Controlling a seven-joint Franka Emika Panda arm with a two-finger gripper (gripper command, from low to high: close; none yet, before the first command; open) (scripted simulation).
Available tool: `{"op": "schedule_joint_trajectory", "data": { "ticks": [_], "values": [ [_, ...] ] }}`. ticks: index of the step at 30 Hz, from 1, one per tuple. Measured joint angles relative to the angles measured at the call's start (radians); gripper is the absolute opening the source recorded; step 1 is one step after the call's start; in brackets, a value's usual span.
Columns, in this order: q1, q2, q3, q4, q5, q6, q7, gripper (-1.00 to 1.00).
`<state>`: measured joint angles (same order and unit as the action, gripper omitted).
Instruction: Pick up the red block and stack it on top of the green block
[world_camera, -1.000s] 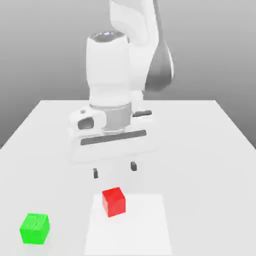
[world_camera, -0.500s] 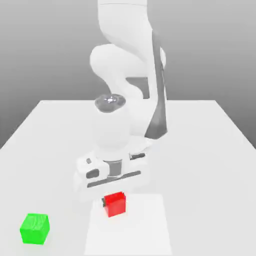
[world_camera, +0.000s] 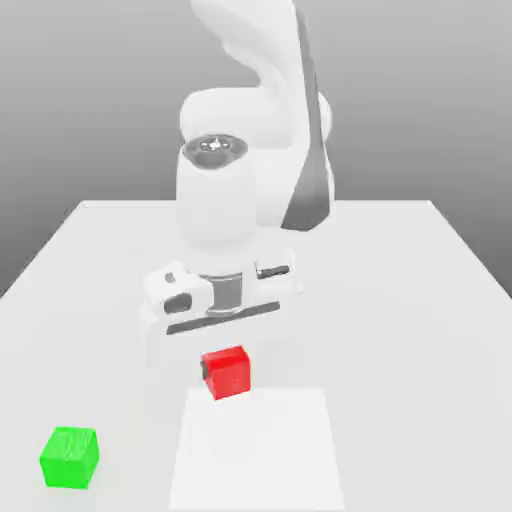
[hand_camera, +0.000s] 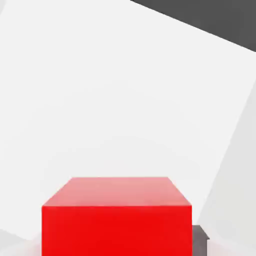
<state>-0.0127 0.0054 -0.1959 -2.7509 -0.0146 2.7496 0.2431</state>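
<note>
Lifting since earlier | end effector (world_camera: 226, 366) pinching red block (world_camera: 227, 373) | block higher, above white patch (world_camera: 257, 455)

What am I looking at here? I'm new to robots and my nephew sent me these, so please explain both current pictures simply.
The white machine is a single robot arm, ending in a two-fingered gripper. One picture looks at the scene from off the arm; the other comes from a camera on its hand, close to the red block.

The gripper holds that block, lifted off the pale table. A green block sits on the table toward the exterior view's left. Nearer the middle lies a white square patch.
</note>
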Motion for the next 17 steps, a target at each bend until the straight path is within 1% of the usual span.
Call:
{"op": "schedule_joint_trajectory", "data": {
  "ticks": [8, 10, 13, 14, 17],
  "values": [
    [-0.172, 0.129, -0.068, 0.284, 0.078, -0.157, -0.210, -1.00],
    [-0.192, 0.181, -0.064, 0.316, 0.110, -0.136, -0.249, -1.00],
    [-0.218, 0.281, -0.034, 0.330, 0.167, -0.054, -0.295, -1.00],
    [-0.226, 0.305, -0.025, 0.332, 0.179, -0.034, -0.304, 1.00],
    [-0.226, 0.305, -0.025, 0.332, 0.179, -0.034, -0.304, 1.00]
  ]
}}
